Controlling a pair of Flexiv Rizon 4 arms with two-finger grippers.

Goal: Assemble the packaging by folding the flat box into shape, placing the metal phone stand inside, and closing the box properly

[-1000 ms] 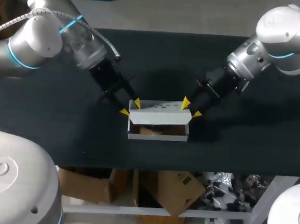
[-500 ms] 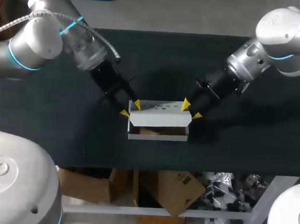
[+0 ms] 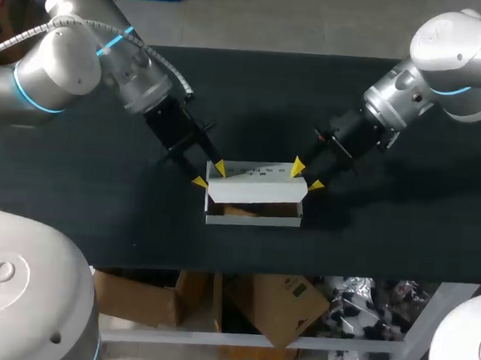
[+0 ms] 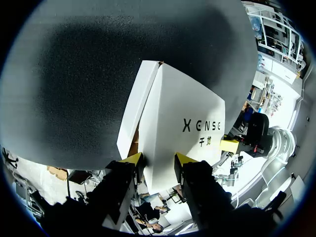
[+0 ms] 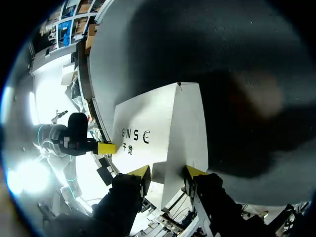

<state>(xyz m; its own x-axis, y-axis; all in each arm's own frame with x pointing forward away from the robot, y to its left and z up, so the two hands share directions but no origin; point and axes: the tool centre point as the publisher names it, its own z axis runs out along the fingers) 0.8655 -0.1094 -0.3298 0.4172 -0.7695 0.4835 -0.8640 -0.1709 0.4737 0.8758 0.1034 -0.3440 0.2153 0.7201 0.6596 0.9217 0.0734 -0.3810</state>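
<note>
One white box (image 3: 254, 217) sits on the desk (image 3: 73, 183), midway along it and nearer the front edge. Its lid (image 3: 257, 186) is tilted over the body, with a gap open at the front. Two arms are present. The left arm (image 3: 74, 67) slopes down from the far left corner, its left jaws pinching the box by the lid's left end. The right arm (image 3: 437, 66) slopes down from the far right corner, its right jaws pinching the lid's right end.

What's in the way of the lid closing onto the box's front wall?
Nothing visible does. The lid, left tool and right tool at its ends, hangs over an open gap above the front wall.
</note>
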